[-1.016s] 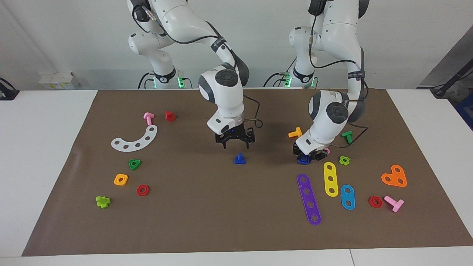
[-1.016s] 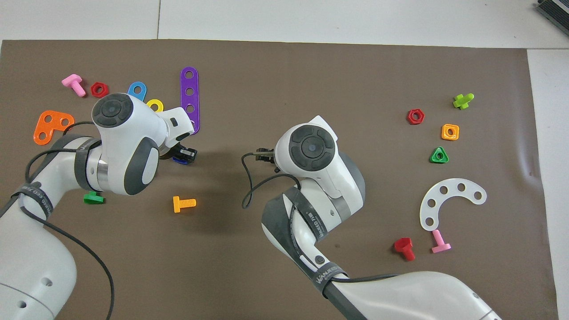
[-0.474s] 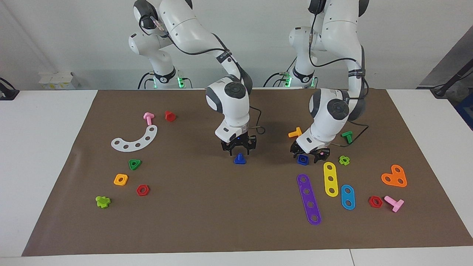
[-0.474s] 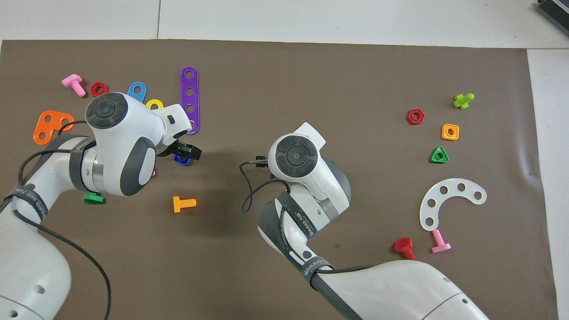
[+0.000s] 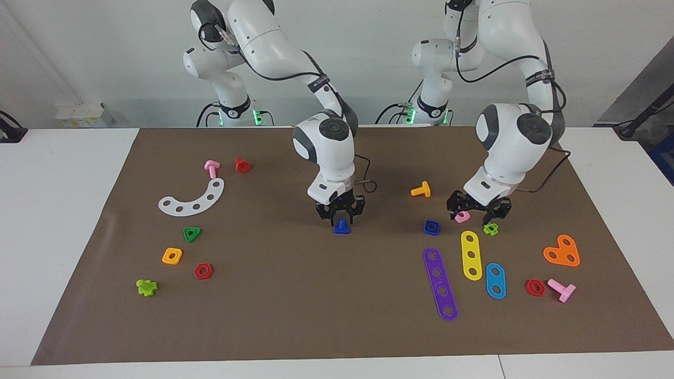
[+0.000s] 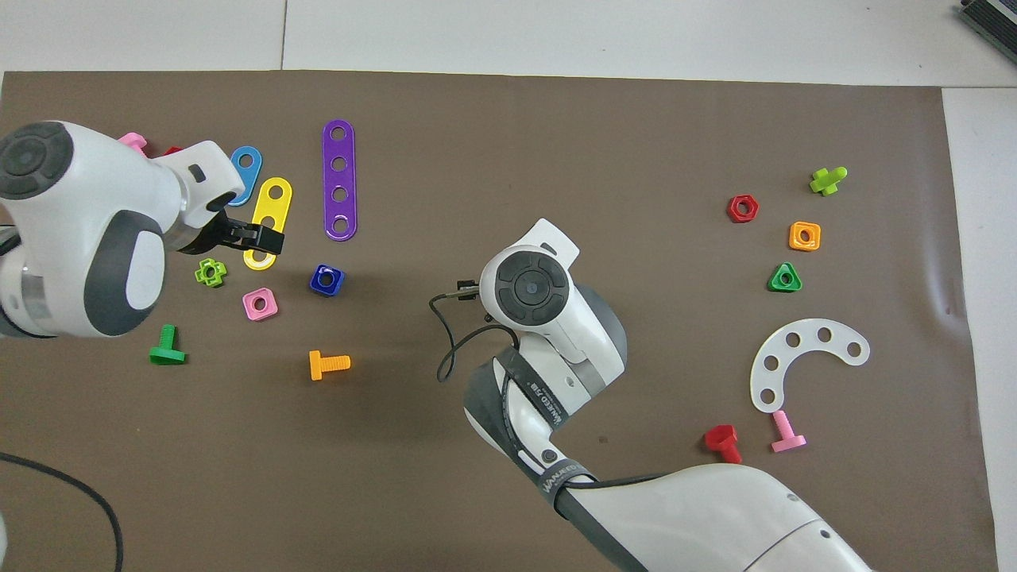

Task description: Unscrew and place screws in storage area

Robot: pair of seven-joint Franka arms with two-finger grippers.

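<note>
Straddling the dark-blue bolt [image 5: 342, 227], the right gripper [image 5: 340, 215] has its fingers spread either side of the tapered shaft, not visibly clamping it. That bolt stands head-down, shaft up, mid-mat. Raised over the pink square nut [image 5: 462, 217], the left gripper [image 5: 478, 210] is parted and empty; the blue square nut [image 5: 432, 227] lies beside it.

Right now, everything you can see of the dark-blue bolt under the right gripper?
The dark-blue bolt looks like glossy plastic: a wide flat head with a short tapered shaft. It stands head-down on the brown mat, shaft pointing up, near the table's middle. The right gripper sits low over it, fingers open on either side of the shaft tip; contact can't be confirmed. The overhead view hides it under the arm.
</note>
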